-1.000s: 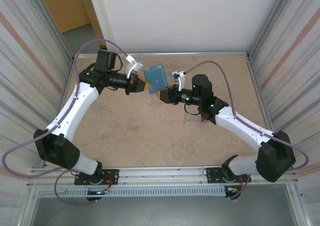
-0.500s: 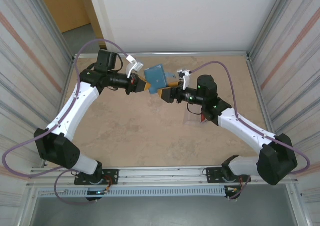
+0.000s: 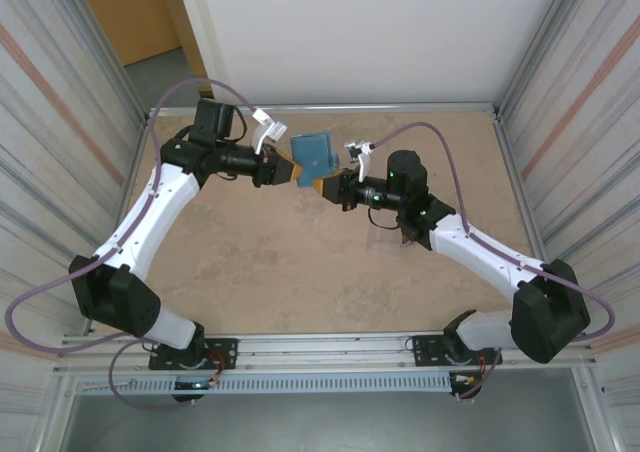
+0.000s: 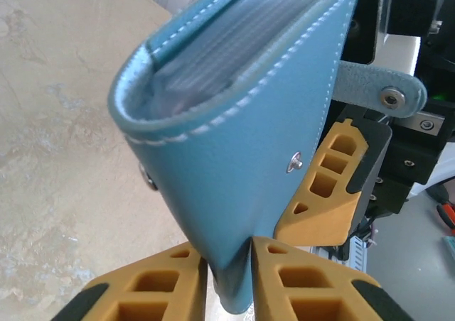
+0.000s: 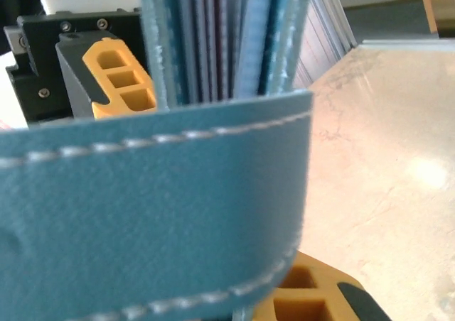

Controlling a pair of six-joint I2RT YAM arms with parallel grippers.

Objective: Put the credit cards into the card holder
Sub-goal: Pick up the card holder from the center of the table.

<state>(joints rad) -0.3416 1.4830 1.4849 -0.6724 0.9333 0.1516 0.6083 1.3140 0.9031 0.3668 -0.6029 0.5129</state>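
Observation:
The teal-blue card holder [image 3: 314, 151] hangs in the air at the back middle of the table, held between both arms. My left gripper [image 3: 293, 173] is shut on its lower edge; the left wrist view shows the card holder [image 4: 234, 136] pinched between the yellow fingers [image 4: 306, 285], with its snap strap [image 4: 377, 90] at the right. My right gripper [image 3: 325, 186] holds the other side, and one finger [image 5: 313, 300] shows under the card holder's flap [image 5: 149, 221]. Grey sleeves [image 5: 213, 37] stand in its open top. Something red, perhaps credit cards [image 3: 404, 237], lies under the right forearm.
The beige table [image 3: 300, 272] is walled by metal frames left and right and a white panel behind. The right arm's purple cable [image 3: 440, 137] loops over the back right. The arm bases sit on the rail along the near edge.
The right gripper has shifted slightly left, back towards the left gripper. The card holder now looks a little straighter from above. The left arm has hardly moved.

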